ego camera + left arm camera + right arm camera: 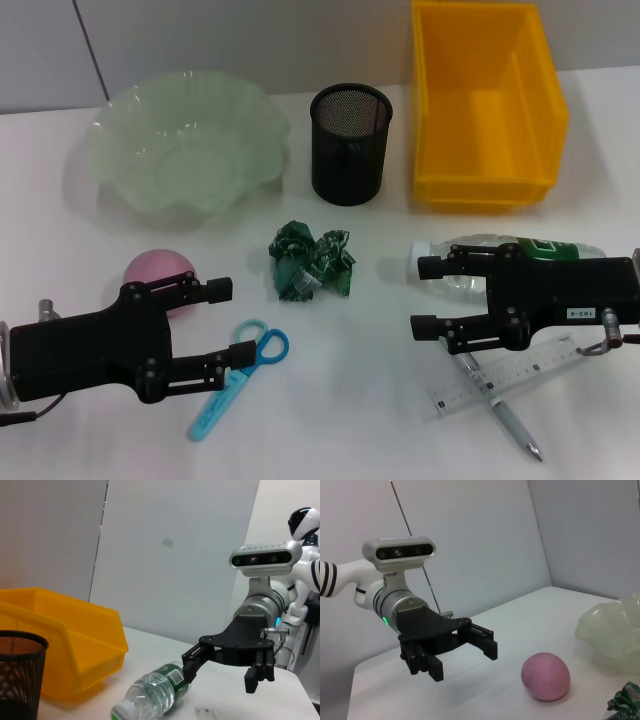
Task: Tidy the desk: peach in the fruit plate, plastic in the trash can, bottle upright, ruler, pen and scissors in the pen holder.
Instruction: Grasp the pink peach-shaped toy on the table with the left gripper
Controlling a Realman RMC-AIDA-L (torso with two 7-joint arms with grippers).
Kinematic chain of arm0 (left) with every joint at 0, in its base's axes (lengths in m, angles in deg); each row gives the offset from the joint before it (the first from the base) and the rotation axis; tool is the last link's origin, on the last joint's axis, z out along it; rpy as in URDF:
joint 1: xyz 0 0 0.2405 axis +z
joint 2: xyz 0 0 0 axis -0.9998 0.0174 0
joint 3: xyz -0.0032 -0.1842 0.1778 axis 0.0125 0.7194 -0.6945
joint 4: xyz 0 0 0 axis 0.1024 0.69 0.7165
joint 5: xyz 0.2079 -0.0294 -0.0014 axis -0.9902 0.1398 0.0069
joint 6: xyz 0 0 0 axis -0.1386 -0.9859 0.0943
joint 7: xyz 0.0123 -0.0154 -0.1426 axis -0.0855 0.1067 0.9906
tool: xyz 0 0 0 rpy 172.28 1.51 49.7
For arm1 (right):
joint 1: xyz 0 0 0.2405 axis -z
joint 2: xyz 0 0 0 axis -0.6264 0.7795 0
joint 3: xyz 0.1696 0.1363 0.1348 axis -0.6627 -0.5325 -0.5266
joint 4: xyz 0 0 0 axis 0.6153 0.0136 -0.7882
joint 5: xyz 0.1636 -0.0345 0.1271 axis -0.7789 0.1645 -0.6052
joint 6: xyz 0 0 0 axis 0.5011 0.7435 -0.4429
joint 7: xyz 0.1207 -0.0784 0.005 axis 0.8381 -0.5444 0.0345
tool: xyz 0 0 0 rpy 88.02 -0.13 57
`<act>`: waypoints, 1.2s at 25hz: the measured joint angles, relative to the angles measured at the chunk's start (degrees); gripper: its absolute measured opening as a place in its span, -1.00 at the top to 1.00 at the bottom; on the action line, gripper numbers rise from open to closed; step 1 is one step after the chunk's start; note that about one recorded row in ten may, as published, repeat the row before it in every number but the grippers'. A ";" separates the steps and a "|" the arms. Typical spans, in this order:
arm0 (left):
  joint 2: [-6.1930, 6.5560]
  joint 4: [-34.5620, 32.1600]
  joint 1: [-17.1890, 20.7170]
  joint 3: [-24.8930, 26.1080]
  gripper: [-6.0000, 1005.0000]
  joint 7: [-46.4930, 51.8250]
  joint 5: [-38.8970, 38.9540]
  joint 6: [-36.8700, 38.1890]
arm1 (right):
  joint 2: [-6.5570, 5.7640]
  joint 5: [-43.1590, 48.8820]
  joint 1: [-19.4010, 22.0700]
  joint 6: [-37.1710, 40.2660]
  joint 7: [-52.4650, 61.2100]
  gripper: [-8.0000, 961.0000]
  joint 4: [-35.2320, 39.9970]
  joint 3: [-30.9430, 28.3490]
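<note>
The pink peach [158,272] lies just beyond my open left gripper [230,322], near its far finger. Blue scissors [240,373] lie under its near finger. Crumpled green plastic [313,261] sits mid-table. The bottle [540,247] lies on its side, partly under my open right gripper [425,297]. The clear ruler [510,375] and the pen [502,402] lie crossed beneath that arm. The left wrist view shows the right gripper [220,679] above the bottle [155,692]. In the right wrist view, the left gripper [464,662] hangs beside the peach [546,676].
A pale green glass fruit plate [120,140] stands at the back left. The black mesh pen holder [350,143] is at the back centre, and the yellow bin [540,110] at the back right.
</note>
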 joint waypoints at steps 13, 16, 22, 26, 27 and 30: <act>-0.24 0.03 -0.04 0.32 -0.60 0.14 -1.29 0.16 | 0.00 0.17 0.03 0.04 0.05 -0.74 -0.01 0.00; -0.25 -0.04 -0.05 0.41 -0.60 0.27 -1.29 0.32 | 0.00 0.19 0.05 -0.02 0.07 -0.74 -0.01 0.00; -0.14 -10.77 -0.53 1.57 -0.60 7.81 -7.35 -3.69 | 0.00 0.88 0.11 -0.44 0.09 -0.74 -0.01 -0.12; -0.34 -19.09 -1.53 2.26 -0.60 15.24 -18.68 -9.81 | 0.00 0.88 0.11 -0.49 0.09 -0.74 -0.01 -0.18; -0.53 -20.31 -1.94 2.26 -0.60 16.79 -21.42 -10.97 | -0.01 0.89 0.11 -0.52 0.09 -0.74 -0.01 -0.23; -1.68 -22.85 -3.06 2.28 -0.60 19.43 -28.25 -14.33 | -0.01 0.88 -0.02 -0.58 0.11 -0.74 -0.01 -0.30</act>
